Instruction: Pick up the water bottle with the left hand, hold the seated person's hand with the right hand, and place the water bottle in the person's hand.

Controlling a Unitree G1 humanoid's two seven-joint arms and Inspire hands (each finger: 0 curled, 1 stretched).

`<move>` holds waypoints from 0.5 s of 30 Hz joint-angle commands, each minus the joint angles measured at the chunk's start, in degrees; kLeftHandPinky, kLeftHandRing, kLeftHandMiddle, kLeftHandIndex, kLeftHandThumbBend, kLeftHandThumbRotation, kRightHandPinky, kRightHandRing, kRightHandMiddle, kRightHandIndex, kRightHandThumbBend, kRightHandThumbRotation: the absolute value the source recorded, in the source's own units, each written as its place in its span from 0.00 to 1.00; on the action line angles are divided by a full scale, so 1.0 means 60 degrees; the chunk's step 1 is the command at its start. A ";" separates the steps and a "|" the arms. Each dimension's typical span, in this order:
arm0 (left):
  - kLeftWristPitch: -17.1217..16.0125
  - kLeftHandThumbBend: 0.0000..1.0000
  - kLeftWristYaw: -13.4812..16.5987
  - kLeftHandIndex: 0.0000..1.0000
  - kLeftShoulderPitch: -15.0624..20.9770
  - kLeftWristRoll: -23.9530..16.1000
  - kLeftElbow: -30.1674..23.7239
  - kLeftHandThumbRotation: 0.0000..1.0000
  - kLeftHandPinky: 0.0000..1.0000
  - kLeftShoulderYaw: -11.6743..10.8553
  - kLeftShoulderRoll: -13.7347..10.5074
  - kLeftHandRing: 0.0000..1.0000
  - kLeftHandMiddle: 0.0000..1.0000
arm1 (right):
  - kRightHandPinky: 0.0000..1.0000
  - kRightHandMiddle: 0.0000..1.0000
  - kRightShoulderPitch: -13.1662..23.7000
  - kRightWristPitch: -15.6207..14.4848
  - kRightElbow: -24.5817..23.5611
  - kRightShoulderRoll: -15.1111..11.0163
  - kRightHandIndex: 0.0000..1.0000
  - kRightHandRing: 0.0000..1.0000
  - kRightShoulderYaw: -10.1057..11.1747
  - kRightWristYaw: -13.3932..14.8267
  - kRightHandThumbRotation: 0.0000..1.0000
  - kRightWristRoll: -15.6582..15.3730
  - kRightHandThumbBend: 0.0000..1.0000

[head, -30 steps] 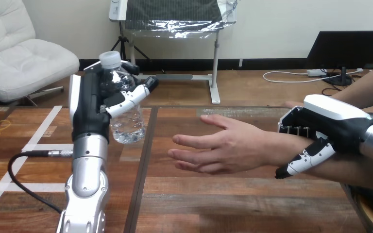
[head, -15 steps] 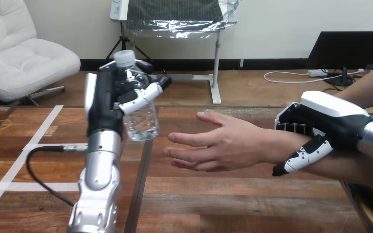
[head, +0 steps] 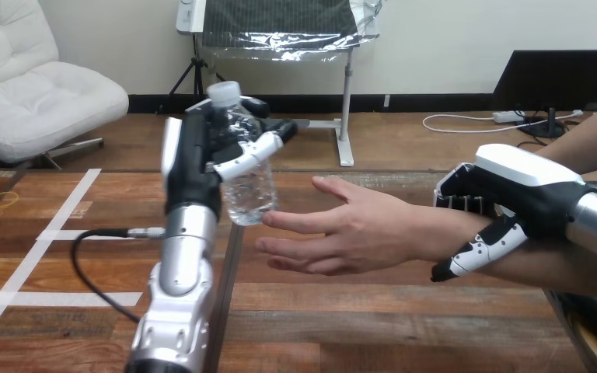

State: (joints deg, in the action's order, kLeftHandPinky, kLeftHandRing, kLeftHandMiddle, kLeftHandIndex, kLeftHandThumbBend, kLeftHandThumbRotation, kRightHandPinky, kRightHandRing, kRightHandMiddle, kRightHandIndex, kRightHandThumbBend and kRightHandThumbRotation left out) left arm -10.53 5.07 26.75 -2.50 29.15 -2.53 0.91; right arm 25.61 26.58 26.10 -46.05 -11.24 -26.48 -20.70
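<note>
The water bottle [head: 250, 190] is clear with a white cap [head: 224, 92]. It hangs upright in the air above the tabletop [head: 357, 326], its base just beside the tips of the person's hand [head: 357, 229]; whether the two touch cannot be told. The left hand [head: 196, 159] has it in a wrap grasp, with the fingers curled round the far side of the body and the thumb laid across the near side, high on the bottle. That grasp leaves the lower half bare, which is probably the part meant to land in the waiting palm. Holding it upright also suits a handover, since the person can close on it without turning it. The person's hand lies open, its fingers stretched toward the bottle and its palm turned sideways, away from the robot, ready to receive. At the view's right, the right hand [head: 528, 194] is closed round the person's wrist [head: 443, 233], fingers over the top and thumb beneath. This seems meant to steady the arm so that the palm stays where the bottle is headed. By this reading the handover is close but not yet done.
</note>
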 commanded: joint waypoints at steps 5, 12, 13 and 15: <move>-0.0550 0.66 -0.0205 0.46 0.1196 0.0012 0.0648 0.00 0.29 0.0302 0.0407 0.35 0.41 | 0.30 0.40 0.0254 -0.0652 0.0092 0.0078 0.43 0.34 0.0055 -0.0172 0.32 -0.0153 0.87; -0.0621 0.66 -0.0287 0.46 0.1356 -0.0098 0.1019 0.00 0.30 0.0505 0.0608 0.34 0.40 | 0.30 0.40 0.0344 -0.0669 0.0023 0.0226 0.43 0.34 0.0043 -0.0300 0.32 -0.0100 0.87; -0.0596 0.66 -0.0290 0.46 0.1380 -0.0064 0.1073 0.00 0.30 0.0516 0.0689 0.34 0.40 | 0.30 0.40 0.0358 -0.0715 -0.0014 0.0248 0.43 0.34 0.0029 -0.0295 0.33 -0.0135 0.87; -0.0585 0.67 -0.0285 0.46 0.1409 -0.0024 0.1141 0.00 0.30 0.0518 0.0776 0.34 0.40 | 0.30 0.40 0.0367 -0.0773 -0.0061 0.0271 0.43 0.35 0.0017 -0.0288 0.33 -0.0180 0.87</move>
State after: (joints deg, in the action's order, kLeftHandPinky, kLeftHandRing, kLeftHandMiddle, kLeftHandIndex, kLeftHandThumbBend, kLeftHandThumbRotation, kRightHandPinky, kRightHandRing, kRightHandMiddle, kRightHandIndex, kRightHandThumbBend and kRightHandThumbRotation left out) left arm -11.88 3.68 29.58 -2.81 35.55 -0.36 4.05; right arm 27.02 24.98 24.13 -44.64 -11.25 -27.91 -20.78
